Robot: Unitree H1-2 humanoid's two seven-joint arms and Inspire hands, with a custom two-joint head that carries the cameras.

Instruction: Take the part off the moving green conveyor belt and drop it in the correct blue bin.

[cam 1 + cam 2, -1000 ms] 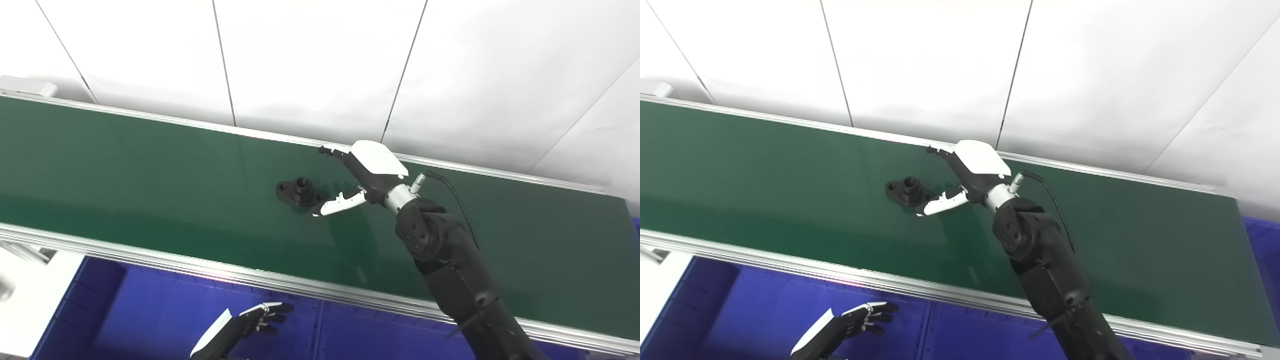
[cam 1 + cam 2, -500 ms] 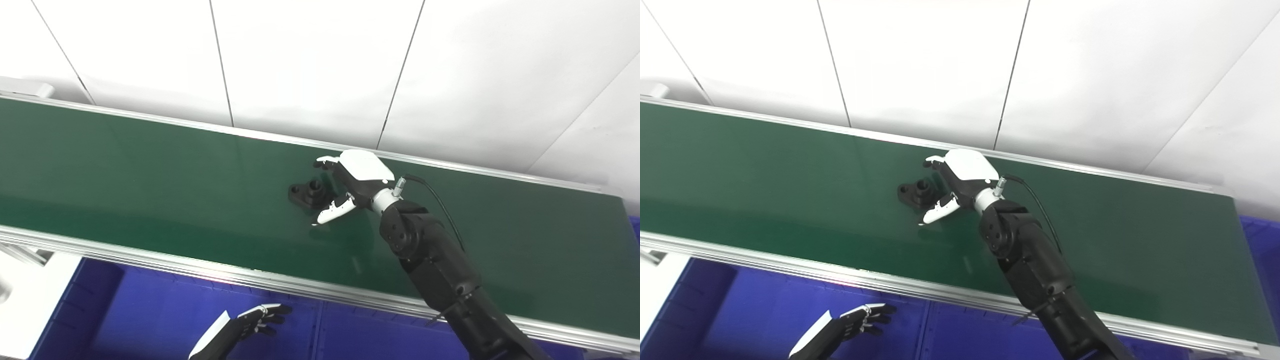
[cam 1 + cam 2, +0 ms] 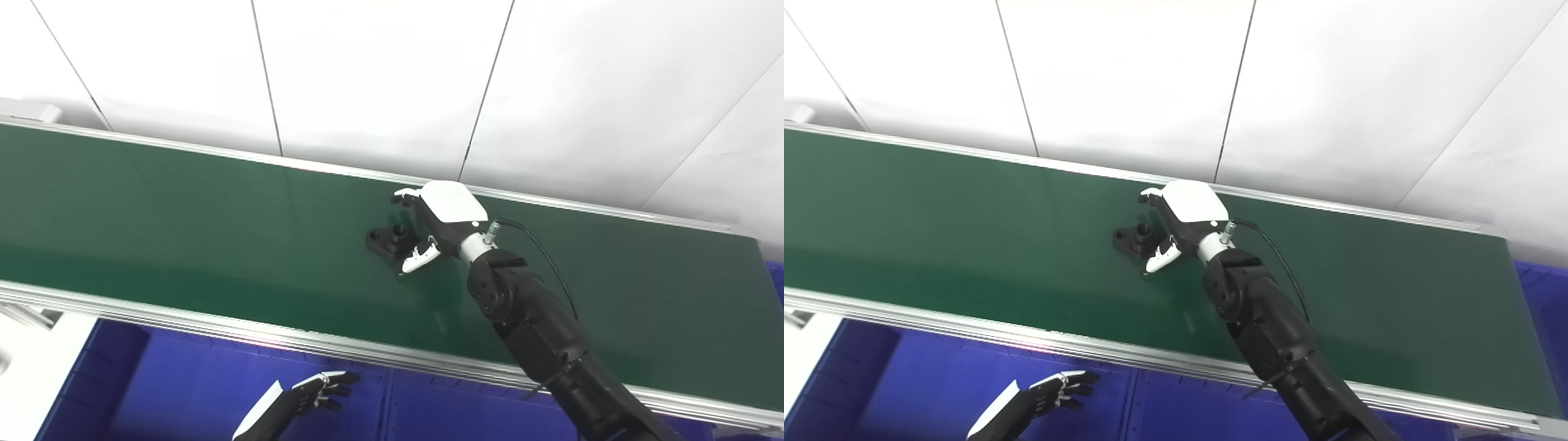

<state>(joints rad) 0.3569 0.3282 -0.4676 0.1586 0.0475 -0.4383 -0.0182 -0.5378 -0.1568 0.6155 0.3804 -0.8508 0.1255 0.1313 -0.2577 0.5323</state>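
A small black flanged part [image 3: 387,237] with a raised round boss lies on the green conveyor belt [image 3: 184,226]. My right hand [image 3: 436,222] reaches over the belt and sits against the part's right side, fingers [image 3: 405,197] curled above it and thumb [image 3: 418,259] below it. The fingers are still apart around the part, which rests on the belt. My left hand [image 3: 309,395] hangs open over the blue bin [image 3: 184,392] below the belt's near rail, holding nothing.
An aluminium rail [image 3: 245,331] edges the belt's near side and another [image 3: 306,166] the far side. White wall panels stand behind. A second blue bin [image 3: 465,416] adjoins the first across a divider. A white surface [image 3: 30,361] lies at bottom left.
The part has ridden rightward on the belt into my right hand, which has drawn its thumb and fingers in around it. The left hand has stayed put. The view has shifted slightly.
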